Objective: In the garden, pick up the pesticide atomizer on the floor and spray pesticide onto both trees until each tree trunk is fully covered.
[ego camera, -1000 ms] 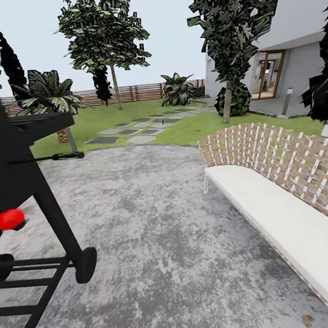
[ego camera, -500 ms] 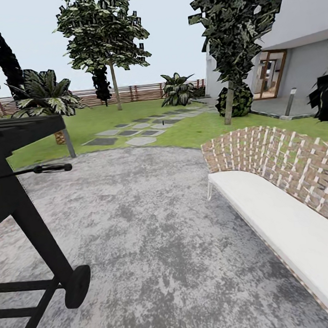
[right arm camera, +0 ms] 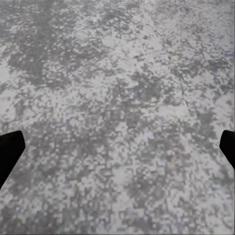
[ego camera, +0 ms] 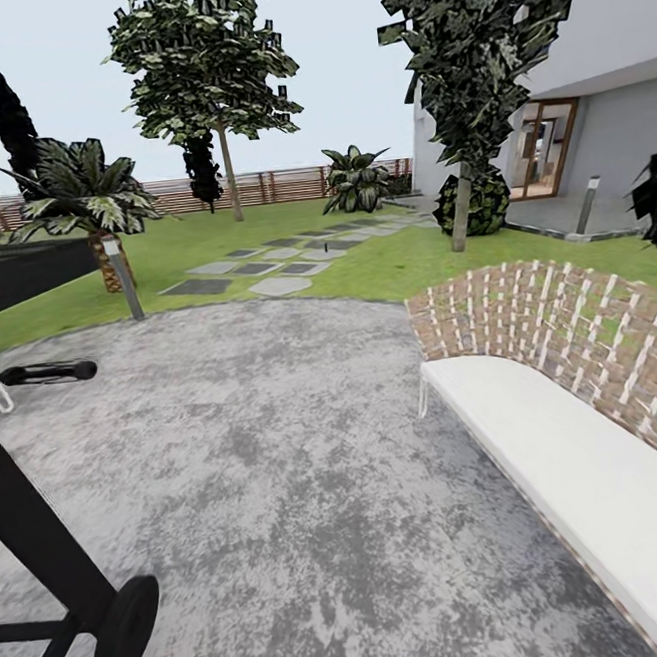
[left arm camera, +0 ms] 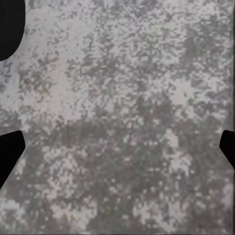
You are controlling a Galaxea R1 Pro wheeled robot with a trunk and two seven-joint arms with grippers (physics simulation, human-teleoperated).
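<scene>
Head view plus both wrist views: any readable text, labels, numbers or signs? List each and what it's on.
None readable.
The black grill cart, the white bench, the wooden fence and the house carry no lettering or numbers.
The grey paving in both wrist views is mottled texture, with no markings.

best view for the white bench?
Head view: the white bench with its woven backrest runs along the patio's right side. Both wrist views look down at mottled grey paving, with dark finger edges at the sides.
</scene>
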